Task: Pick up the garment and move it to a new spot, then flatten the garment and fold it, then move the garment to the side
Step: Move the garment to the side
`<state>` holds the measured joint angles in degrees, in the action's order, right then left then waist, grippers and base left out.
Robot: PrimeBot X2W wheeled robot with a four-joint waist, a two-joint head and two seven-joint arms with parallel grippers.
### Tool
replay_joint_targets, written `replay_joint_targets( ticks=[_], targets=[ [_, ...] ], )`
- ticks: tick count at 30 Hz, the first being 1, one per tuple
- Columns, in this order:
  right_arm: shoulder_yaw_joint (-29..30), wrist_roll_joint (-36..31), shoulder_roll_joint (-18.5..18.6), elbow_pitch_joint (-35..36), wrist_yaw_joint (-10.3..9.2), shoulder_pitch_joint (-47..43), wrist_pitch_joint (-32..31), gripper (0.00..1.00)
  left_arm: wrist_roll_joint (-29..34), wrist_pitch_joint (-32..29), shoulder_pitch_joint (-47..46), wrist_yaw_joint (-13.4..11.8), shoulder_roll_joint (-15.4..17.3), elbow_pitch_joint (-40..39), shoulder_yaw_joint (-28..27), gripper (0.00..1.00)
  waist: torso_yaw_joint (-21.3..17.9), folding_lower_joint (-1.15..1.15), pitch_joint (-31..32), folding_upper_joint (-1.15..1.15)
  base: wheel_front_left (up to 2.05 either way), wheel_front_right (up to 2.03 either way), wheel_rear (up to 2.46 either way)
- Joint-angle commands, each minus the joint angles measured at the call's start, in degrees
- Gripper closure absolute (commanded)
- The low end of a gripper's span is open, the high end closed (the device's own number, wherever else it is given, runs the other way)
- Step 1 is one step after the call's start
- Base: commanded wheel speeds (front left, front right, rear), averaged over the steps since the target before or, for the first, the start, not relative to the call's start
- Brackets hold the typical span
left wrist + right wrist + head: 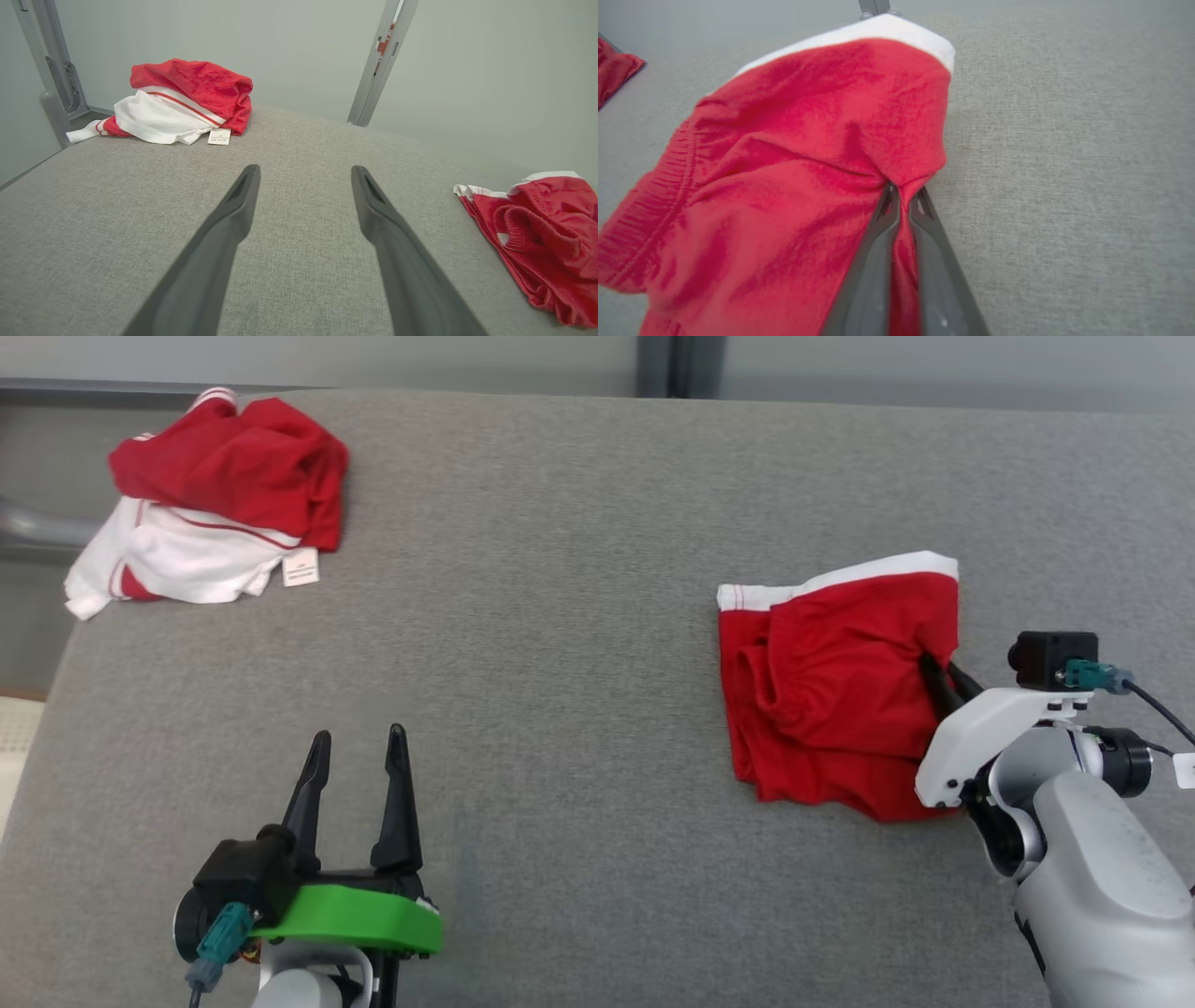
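**Right claw pinched on the red garment**

My right gripper [936,670] is clamped on a fold at the right edge of the red garment [831,709]. The cloth bunches at its fingertips and spreads away to their left, with the white hem [896,30] at the far end ahead of them. The garment lies folded on the grey surface [579,644]. My left gripper [359,742] stands with fingers spread, holding nothing, and the garment is well off to its right. Far ahead and left of it sits a heap of red and white clothes [224,495].
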<state>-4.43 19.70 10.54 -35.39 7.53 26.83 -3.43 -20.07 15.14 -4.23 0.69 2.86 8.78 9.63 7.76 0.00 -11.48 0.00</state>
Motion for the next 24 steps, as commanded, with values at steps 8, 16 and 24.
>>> replay_joint_targets(
  ticks=[8,16,24],
  targets=[
    [2.95,-0.51,0.36,-2.24,-0.08,4.04,4.77,1.0,4.14,0.0,-4.04,1.84,0.43,0.03,1.2,0.0,-17.7,0.0,-5.2,0.0,0.0,0.0,0.0],
    [4.78,-0.57,-0.77,-5.64,-0.08,6.36,9.63,1.0,5.72,-0.3,-6.87,2.72,2.1,1.06,2.47,0.0,-27.01,0.0,-8.28,0.0,0.0,0.0,0.0],
    [4.99,-2.11,-0.53,-10.02,-0.08,12.05,13.04,1.0,6.06,-0.83,-8.13,2.42,3.08,-0.11,2.89,0.0,-26.95,0.0,-10.32,0.0,0.0,0.0,0.0]
  ],
)
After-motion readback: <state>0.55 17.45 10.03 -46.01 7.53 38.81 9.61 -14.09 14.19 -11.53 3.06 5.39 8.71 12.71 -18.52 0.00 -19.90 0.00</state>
